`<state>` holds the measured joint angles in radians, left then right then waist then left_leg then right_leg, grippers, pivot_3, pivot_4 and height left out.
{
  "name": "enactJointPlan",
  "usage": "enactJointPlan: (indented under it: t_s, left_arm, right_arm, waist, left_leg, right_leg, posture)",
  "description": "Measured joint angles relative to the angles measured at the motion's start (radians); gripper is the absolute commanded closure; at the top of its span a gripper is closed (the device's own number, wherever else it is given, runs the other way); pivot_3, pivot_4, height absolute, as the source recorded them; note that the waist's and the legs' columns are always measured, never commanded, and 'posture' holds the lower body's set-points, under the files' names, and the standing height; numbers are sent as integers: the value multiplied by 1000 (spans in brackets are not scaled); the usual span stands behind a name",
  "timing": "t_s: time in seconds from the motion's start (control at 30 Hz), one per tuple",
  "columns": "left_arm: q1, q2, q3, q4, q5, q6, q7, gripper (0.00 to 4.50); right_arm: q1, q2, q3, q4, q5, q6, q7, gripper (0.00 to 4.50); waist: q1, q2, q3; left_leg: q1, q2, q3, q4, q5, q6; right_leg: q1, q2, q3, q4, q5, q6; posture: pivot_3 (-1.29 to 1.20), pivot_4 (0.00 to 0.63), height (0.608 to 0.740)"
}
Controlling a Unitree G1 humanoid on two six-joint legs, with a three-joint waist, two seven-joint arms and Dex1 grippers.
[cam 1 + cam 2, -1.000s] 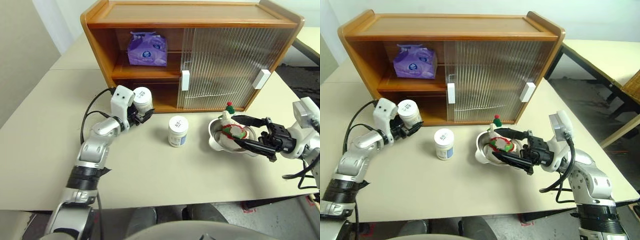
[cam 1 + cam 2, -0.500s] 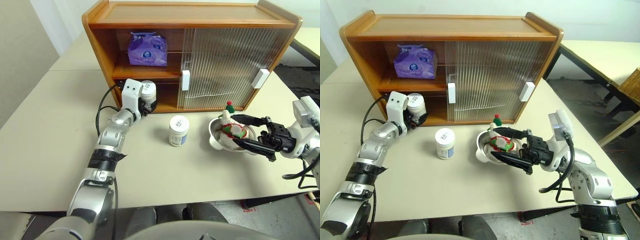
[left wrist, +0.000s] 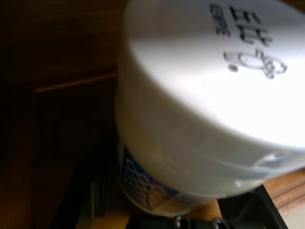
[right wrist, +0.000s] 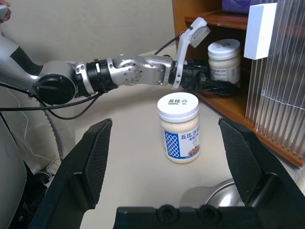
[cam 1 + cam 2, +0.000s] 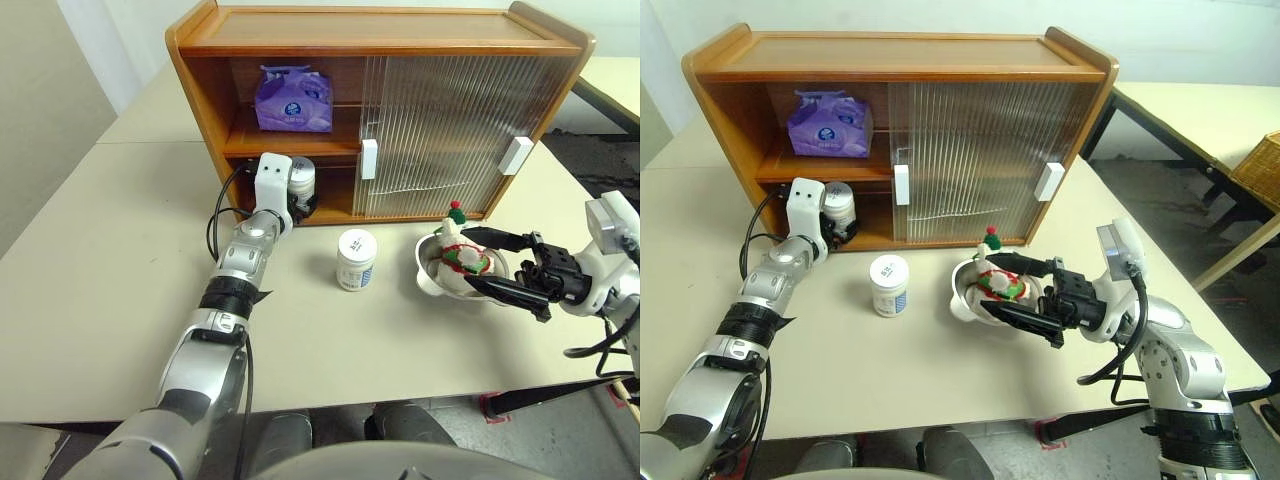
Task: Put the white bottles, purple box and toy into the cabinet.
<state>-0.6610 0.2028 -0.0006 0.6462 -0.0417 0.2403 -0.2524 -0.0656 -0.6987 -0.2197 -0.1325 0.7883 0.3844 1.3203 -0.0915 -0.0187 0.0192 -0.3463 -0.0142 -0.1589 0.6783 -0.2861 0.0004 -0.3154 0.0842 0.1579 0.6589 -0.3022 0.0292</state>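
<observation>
Our left end effector (image 5: 300, 200), clamped on one bottle (image 5: 299, 183), has carried it from the table (image 5: 120, 260) into the cabinet (image 5: 200, 90); release follows

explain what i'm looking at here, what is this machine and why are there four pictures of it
It is a humanoid robot with two arms, each ending in a two-fingered black gripper. Two pictures come from cameras in its head, looking down over a beige table. The other two come from cameras on its wrists, looking along the fingers.

On the table stands a wooden cabinet with ribbed sliding doors, its left side open. A purple box of tissues sits on the upper shelf. The left gripper holds one white bottle at the lower shelf's opening; the left wrist picture shows that bottle close up. A second white bottle stands on the table. The right gripper is open around a metal dish holding a small plush toy.
</observation>
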Motion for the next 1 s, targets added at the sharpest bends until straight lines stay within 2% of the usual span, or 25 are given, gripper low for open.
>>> enactJointPlan:
  t_s: [0.13, 0.27, 0.43, 1.0]
  left_arm:
    - [-35, -23, 34, 65, -31, -17, 4, 1303]
    - [-50, -32, 65, 101, -49, -24, 13, 1303]
    - [-54, -47, 88, 102, -73, -24, 28, 1303]
    - [-23, -70, 95, 70, -75, -9, 74, 1303]
  right_arm:
    - [0, 0, 0, -12, 1, 4, -9, 0]
    - [0, 0, 0, -16, 2, 6, -14, 0]
    - [1, 0, 0, -18, 3, 8, -21, 0]
    - [-3, 9, 0, -10, 2, 0, -22, 0]
  waist:
    - [-1, -1, 1]
    - [-9, -4, 3]
    - [-18, -8, 6]
    - [-19, -8, 6]
  left_leg:
    - [0, 0, 0, 0, 4, 1]
    - [0, -1, 1, 0, 8, 2]
    - [0, -3, 1, 1, 10, 1]
    - [-2, -10, 1, -1, 11, 3]
  right_leg:
    - [1, 0, 0, 0, 5, 0]
    - [1, 0, 0, 0, 4, -8]
    - [1, -1, 0, 0, 5, -8]
    - [0, -7, 0, 0, 3, -5]
  posture:
    - [-185, 5, 740]
    - [-187, 7, 740]
    - [-184, 8, 740]
    - [-183, 8, 740]
